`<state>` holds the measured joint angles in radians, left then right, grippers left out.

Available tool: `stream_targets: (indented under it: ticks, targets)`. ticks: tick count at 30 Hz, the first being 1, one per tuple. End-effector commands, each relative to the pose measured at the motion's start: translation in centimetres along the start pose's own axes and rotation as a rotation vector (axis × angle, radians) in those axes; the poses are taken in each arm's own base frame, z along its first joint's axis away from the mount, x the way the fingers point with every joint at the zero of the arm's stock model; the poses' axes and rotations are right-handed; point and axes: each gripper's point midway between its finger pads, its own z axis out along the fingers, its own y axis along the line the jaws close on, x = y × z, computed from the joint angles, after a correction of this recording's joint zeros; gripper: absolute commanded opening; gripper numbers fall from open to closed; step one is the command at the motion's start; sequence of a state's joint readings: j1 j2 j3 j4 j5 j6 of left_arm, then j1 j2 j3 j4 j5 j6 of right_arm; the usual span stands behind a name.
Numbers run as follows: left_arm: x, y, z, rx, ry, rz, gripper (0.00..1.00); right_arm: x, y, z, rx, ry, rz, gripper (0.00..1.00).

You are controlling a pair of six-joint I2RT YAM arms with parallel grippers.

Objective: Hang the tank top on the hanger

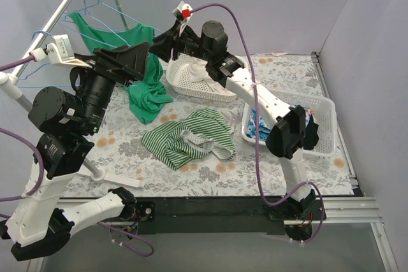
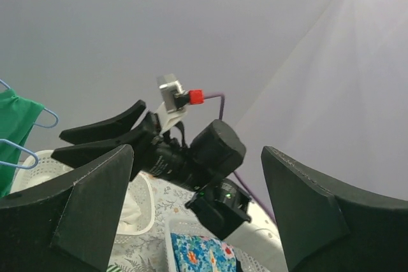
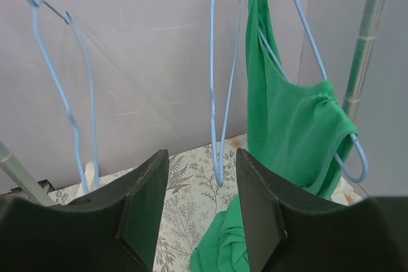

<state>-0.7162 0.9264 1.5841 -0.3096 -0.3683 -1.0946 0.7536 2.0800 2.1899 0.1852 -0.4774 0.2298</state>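
Tank top (image 1: 190,138) lies crumpled at the middle of the desk (image 1: 121,157), untouched. Hanger (image 3: 218,176) hangs empty from the rail (image 1: 57,14) at the far left corner. Right gripper (image 3: 203,157) faces it, jaws spread, nothing held. Left gripper (image 2: 196,157) is raised, jaws spread wide, empty.

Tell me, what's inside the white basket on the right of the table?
A blue floral cloth lies in the white basket. The right arm crosses over the basket's middle, so anything else lying beneath it cannot be seen.
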Motion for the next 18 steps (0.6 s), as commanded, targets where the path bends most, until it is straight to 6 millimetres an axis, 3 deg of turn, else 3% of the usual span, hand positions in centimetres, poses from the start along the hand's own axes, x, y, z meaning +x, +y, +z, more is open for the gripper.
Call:
stream_targets:
  ticks: [1, 7, 18]
  targets:
    - [-2.7, 0.0, -0.8, -0.018, -0.055, 0.029, 0.82, -0.6, -0.7, 1.7, -0.046, -0.087, -0.048, 0.54]
    - [-3.3, 0.2, -1.3, -0.022, -0.069, 0.044, 0.82, 1.1, -2.3, 2.6, -0.016, -0.116, -0.015, 0.53]
    - [-3.4, 0.5, -1.6, -0.028, -0.073, 0.071, 0.82, 2.6, -1.7, 4.1, -0.032, -0.154, 0.012, 0.51]
